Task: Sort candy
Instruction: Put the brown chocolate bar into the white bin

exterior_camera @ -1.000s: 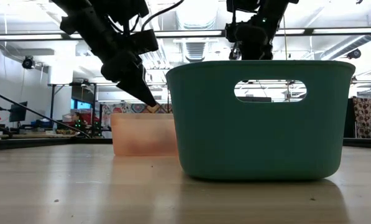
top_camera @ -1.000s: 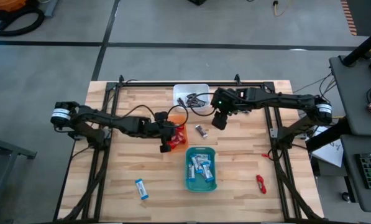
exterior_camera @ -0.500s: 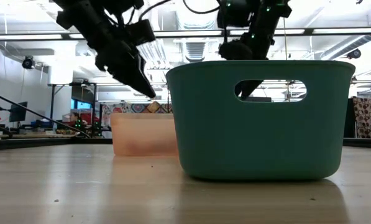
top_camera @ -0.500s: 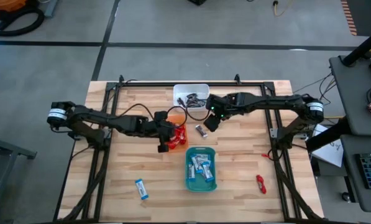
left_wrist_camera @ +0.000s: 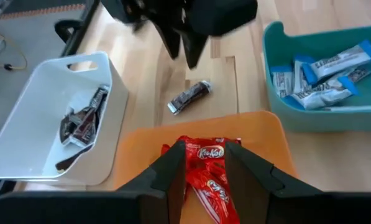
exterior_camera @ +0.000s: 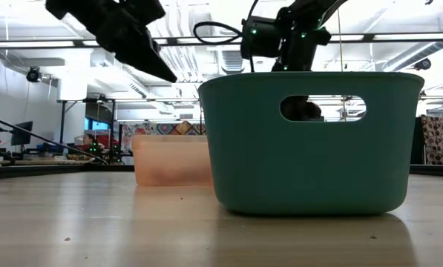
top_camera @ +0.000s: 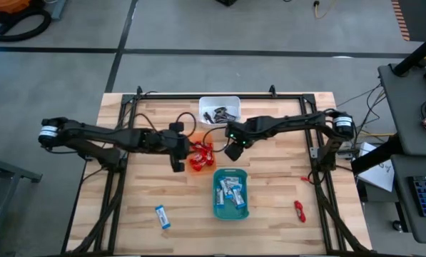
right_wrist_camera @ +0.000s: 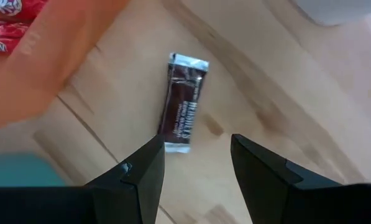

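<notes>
Brown candy (right_wrist_camera: 184, 102) lies below the spread right gripper (right_wrist_camera: 194, 163).

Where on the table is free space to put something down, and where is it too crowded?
Free wood: the near left corner around the lone blue-and-white candy, and the strip between the teal tray and the lone red candy. Crowded: the middle, where the white tray, orange tray, left end effector and right end effector meet.

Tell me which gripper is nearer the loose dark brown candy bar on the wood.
Right. The right gripper hangs open just above the dark brown candy bar; the left gripper is above the orange tray.
</notes>
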{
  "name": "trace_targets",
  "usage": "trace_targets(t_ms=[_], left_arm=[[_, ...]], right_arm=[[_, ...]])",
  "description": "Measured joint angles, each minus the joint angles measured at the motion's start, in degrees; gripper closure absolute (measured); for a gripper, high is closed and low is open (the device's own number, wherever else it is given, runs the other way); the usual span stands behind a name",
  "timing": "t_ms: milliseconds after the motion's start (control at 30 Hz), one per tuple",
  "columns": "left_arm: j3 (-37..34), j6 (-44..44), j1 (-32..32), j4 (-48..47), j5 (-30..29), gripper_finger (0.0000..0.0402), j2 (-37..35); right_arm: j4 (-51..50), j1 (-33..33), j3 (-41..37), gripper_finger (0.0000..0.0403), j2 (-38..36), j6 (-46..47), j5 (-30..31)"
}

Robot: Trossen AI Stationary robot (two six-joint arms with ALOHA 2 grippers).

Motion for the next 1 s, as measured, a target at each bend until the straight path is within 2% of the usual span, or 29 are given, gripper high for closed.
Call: trace_targets(t_ms=[433, 1000], left_arm=[[-6.6, -2.7, 0.0, 1.8, -0.1, 0.0308, -10.0], [-6.9, -2.7, 0.0, 1.8, -0.2, 0.0308, -11.4]], right_arm=[[0.1, 0.5, 6.7, 0.0227, 8.1, -0.3, -0.9], [1.0, 0.5, 7.0, 0.0227, 9.9, -0.5, -0.5]])
